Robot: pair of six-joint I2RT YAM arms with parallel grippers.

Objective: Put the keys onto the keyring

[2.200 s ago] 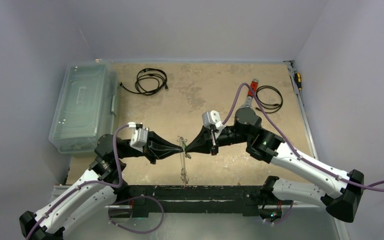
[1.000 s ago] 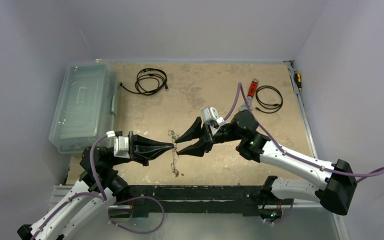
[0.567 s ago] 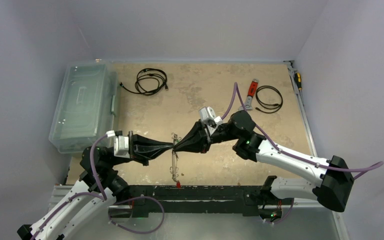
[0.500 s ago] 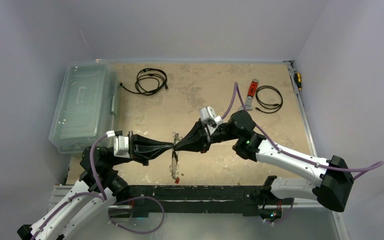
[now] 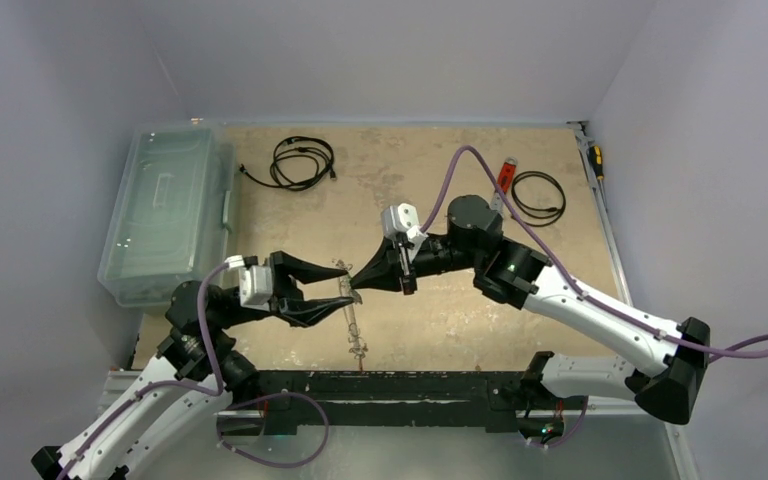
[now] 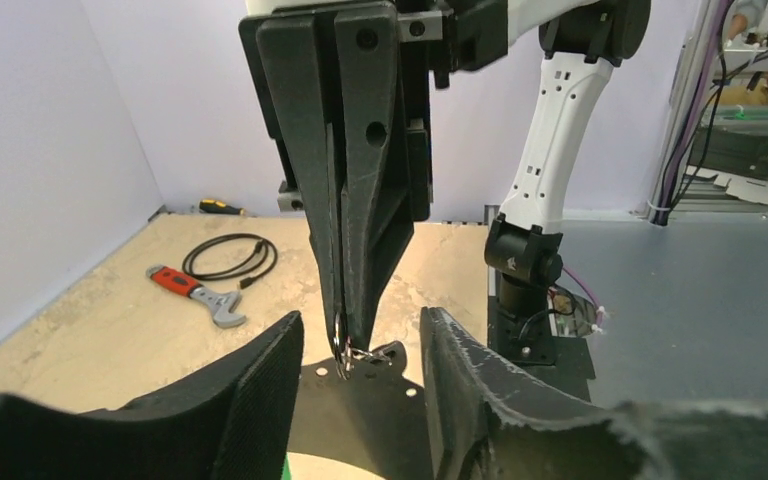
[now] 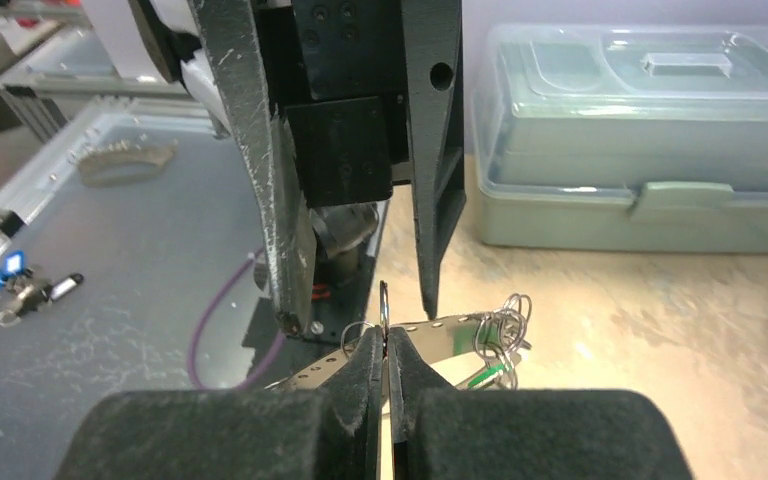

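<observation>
The keyring [image 7: 385, 300] is a thin grey hoop seen edge-on, and my right gripper [image 7: 385, 345] is shut on it, holding it above the table. A perforated metal strip [image 7: 440, 330] with small wire rings hangs from it, along with a key with a green tag [image 7: 485, 375]. From above, the keyring [image 5: 354, 297] and its dangling keys [image 5: 359, 345] hang at the shut tip of my right gripper [image 5: 357, 283]. My left gripper [image 5: 345, 285] is open, one finger on each side of the ring without touching it. In the left wrist view, the left gripper [image 6: 360, 335] brackets the keyring [image 6: 341, 348].
A clear plastic box [image 5: 165, 215] stands at the left. A coiled black cable [image 5: 302, 160] lies at the back. A red-handled wrench [image 5: 503, 180], a second cable [image 5: 538, 195] and a screwdriver [image 5: 595, 160] lie at the back right. A black rail [image 5: 410, 385] runs along the near edge.
My right gripper shut on the keyring while the left still held it. Then the left opened and let go. The right wrist has turned and lifted slightly.
</observation>
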